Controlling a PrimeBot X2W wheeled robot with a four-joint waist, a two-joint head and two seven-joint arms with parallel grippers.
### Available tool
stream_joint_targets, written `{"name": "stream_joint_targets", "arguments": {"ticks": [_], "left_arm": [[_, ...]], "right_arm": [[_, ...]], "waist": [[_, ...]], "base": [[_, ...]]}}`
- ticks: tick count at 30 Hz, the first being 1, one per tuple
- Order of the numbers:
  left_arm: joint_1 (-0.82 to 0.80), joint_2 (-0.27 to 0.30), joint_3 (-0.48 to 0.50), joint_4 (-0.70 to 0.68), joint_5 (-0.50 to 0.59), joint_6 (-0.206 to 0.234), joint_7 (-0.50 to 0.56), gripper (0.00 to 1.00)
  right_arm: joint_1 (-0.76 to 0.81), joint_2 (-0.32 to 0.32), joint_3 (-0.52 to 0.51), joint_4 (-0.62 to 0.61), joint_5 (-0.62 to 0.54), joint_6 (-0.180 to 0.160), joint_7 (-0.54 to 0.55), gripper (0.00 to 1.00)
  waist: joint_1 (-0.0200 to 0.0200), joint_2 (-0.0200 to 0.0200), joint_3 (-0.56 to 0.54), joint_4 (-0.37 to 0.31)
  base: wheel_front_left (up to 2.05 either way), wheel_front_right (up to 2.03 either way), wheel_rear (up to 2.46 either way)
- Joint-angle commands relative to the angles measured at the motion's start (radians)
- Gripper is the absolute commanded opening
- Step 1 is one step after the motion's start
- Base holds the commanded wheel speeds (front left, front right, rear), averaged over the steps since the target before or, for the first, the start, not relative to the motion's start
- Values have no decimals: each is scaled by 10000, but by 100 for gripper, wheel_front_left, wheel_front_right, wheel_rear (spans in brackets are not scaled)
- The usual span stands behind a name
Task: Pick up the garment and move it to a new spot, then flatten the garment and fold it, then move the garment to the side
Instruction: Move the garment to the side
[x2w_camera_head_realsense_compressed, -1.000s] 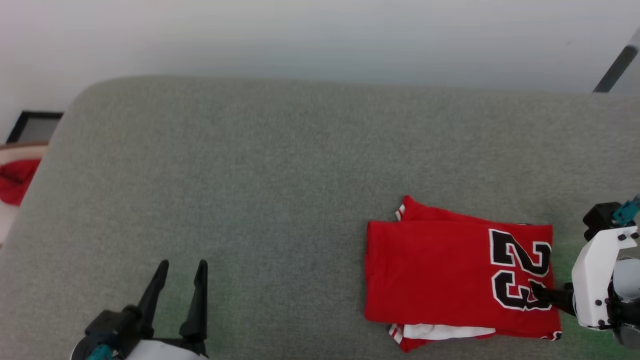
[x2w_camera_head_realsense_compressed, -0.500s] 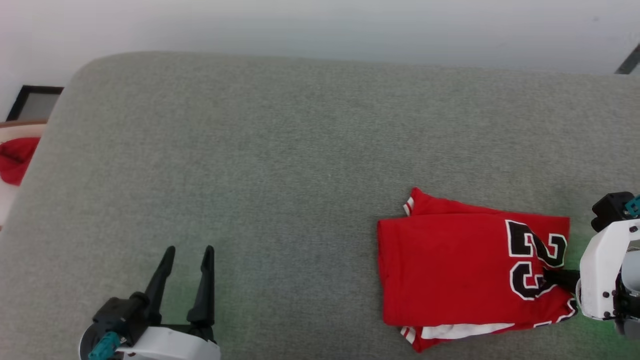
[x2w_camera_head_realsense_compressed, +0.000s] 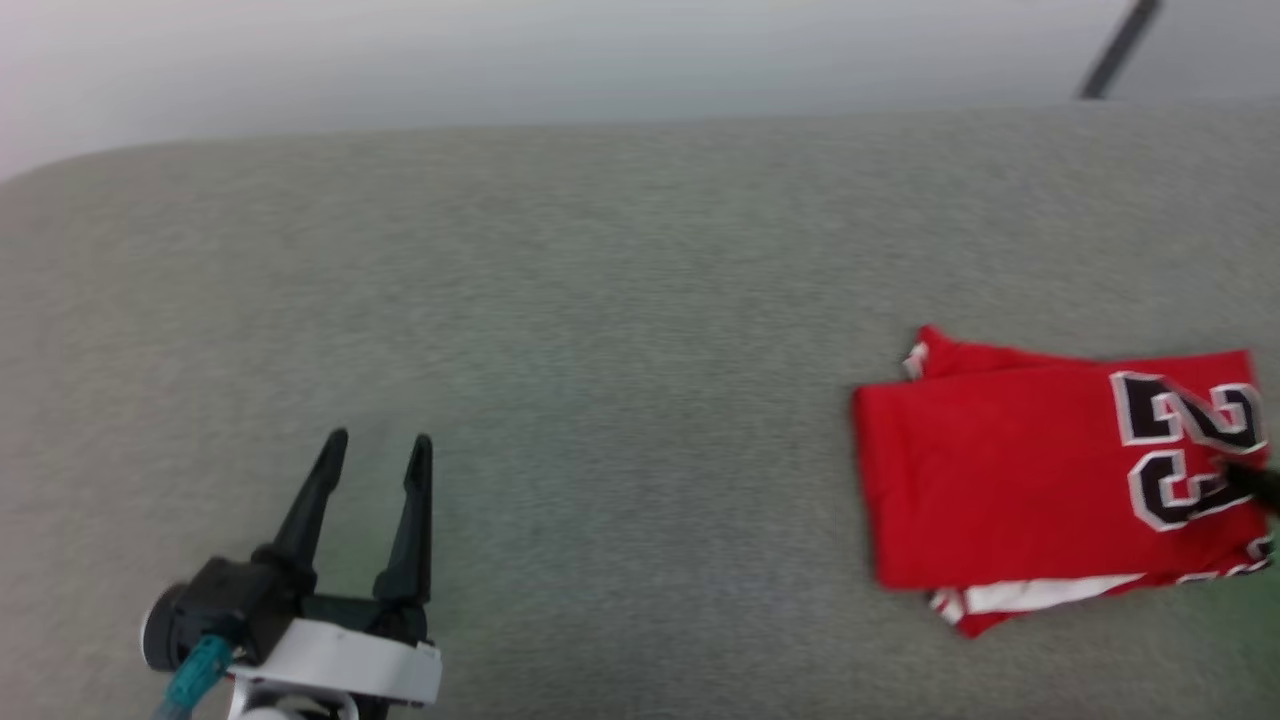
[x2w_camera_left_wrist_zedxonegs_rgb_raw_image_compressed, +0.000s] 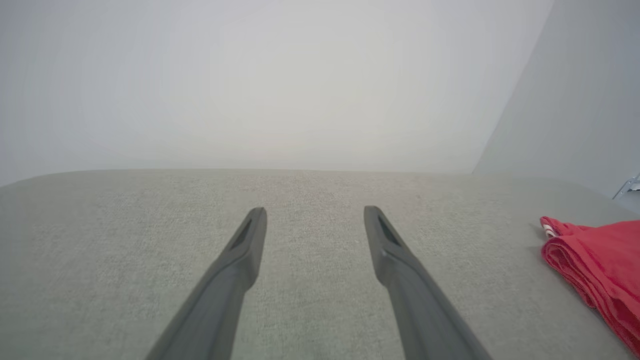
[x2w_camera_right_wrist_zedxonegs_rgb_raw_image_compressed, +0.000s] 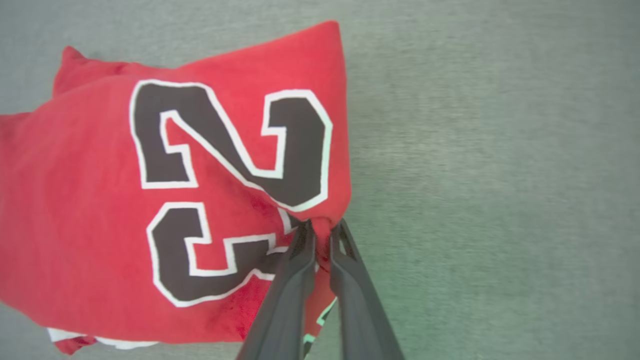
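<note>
Against the grey fabric-covered surface (x2w_camera_head_realsense_compressed: 600, 300) the folded jersey (x2w_camera_head_realsense_compressed: 1000, 470) has slid to the robot's right since a second ago. The head camera has swung too, yet the surface's rounded left corner went left in that view while the jersey went right, so the shift is the cloth's own.

The jersey lies as a compact rectangle of stacked layers near the right edge of the head view, with a white sleeve (x2w_camera_head_realsense_compressed: 1050, 592) peeping from under its near edge.

The left pincer (x2w_camera_head_realsense_compressed: 380, 438) is over bare surface well apart from the jersey, its fingers spread and empty. The right pincer (x2w_camera_right_wrist_zedxonegs_rgb_raw_image_compressed: 322, 227) is clamped on the jersey's edge just beside the black number 23 (x2w_camera_right_wrist_zedxonegs_rgb_raw_image_compressed: 230, 165) — a small bunch of red cloth is pinched between the two fingers.

By the look of it, the pick-up, flattening and folding are done, since the cloth is already in tidy layers. The step in hand seems to be the last one — drawing the jersey off to the side. What is left is to let the edge go without pulling the fold apart.
</note>
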Motion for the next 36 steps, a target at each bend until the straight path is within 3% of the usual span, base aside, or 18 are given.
{"name": "stream_joint_targets", "arguments": {"ticks": [1, 13, 26, 36], "left_arm": [[-131, 42, -39, -60, 96, -22, 8, 100], [-1161, 706, -754, -413, 414, -25, 8, 100], [-1735, 1373, -693, -758, 581, -27, 8, 100], [-1860, 1450, -654, -960, 694, -27, 8, 100]], "right_arm": [[-127, -42, -140, 77, 36, -12, -110, 0], [-955, -128, -1180, 1724, -84, -12, -1668, 0], [-3429, -404, -503, 4196, -1947, -12, -3327, 0], [-4340, -197, 43, 5843, -2253, -12, -4093, 0]], "waist": [[0, 0, 277, -704], [0, 0, 954, -1875], [0, 0, 1812, -1909], [0, 0, 1949, -1867]], "base": [[0, 0, 0], [0, 0, 0], [0, 0, 0], [0, 0, 0]]}}
